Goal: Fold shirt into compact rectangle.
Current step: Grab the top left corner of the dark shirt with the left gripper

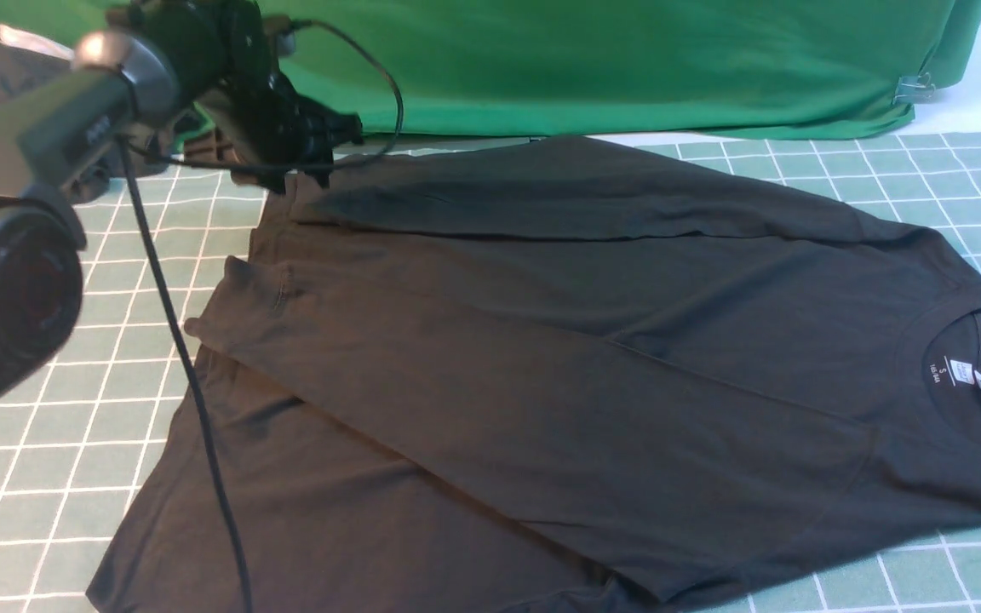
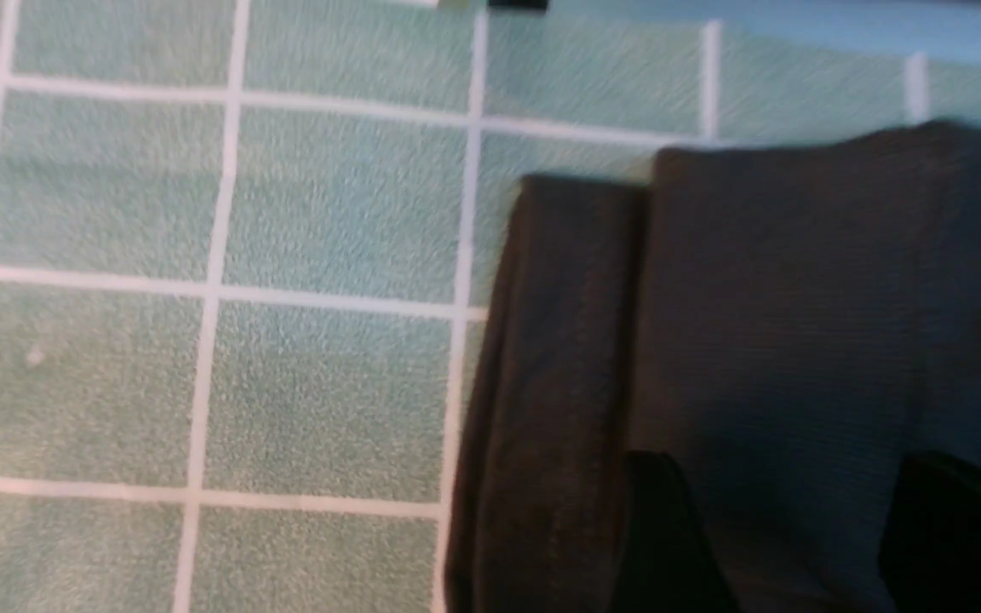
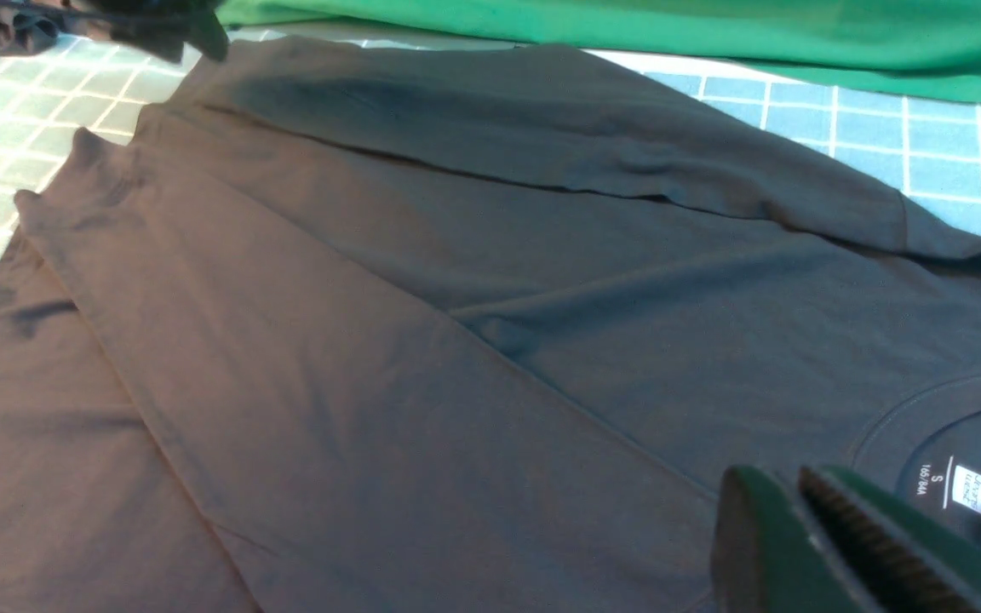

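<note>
Where the gridded cloth (image 1: 908, 166) shows, room is at the front view's left side, the far right past the slanting sleeve, and the near right corner. Far side is tighter: the green cloth (image 1: 627, 68) hangs along it, nearly meeting the shirt (image 1: 542, 383), with a clip (image 1: 915, 88) near its right end. Dark items (image 1: 18, 72) sit at far left, behind the left arm (image 1: 56, 128). A cable (image 1: 188, 366) drops from that arm and crosses in front of the shirt's left part.

Shirt is spread wide, running out of the front view at the near edge and at right. Hem end faces left, collar (image 1: 933, 358) with its white label (image 1: 961, 371) faces right. Far sleeve (image 1: 542, 191) lies along the far edge; near sleeve (image 1: 422, 366) lies diagonally over the body, cuff to the left. Layers are offset at the hem side, not flush.

Left gripper (image 2: 787, 464): fingers apart, at the shirt's far left corner, by the far sleeve's cuff end. Fabric shows between the fingers; can't tell if they touch it. Right gripper (image 3: 784, 477): closed, no fabric visible in it, seen against the shirt near the collar in its wrist view. Contact there: can't tell.
</note>
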You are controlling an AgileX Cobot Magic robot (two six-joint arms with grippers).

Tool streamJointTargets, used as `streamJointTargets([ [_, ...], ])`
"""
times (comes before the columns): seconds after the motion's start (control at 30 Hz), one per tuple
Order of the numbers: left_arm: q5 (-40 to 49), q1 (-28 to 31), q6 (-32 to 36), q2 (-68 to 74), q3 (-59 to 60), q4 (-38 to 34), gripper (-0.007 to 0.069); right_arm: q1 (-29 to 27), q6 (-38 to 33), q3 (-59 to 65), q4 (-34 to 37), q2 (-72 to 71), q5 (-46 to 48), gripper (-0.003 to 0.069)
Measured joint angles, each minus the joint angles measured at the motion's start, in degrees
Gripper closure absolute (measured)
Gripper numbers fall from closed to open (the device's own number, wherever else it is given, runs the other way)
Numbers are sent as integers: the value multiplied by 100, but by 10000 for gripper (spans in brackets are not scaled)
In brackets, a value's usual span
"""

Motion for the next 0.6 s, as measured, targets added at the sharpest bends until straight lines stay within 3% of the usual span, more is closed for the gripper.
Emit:
streamJointTargets([
  [0.37,-39,0,43,264,-6,7,241,0,0,0,0,0,0,594],
  [0.47,-84,0,65,300,-28,-5,327,0,-6,0,0,0,4,591],
  [0.6,-82,0,82,295,-47,-42,531,0,-6,0,0,0,11,588],
])
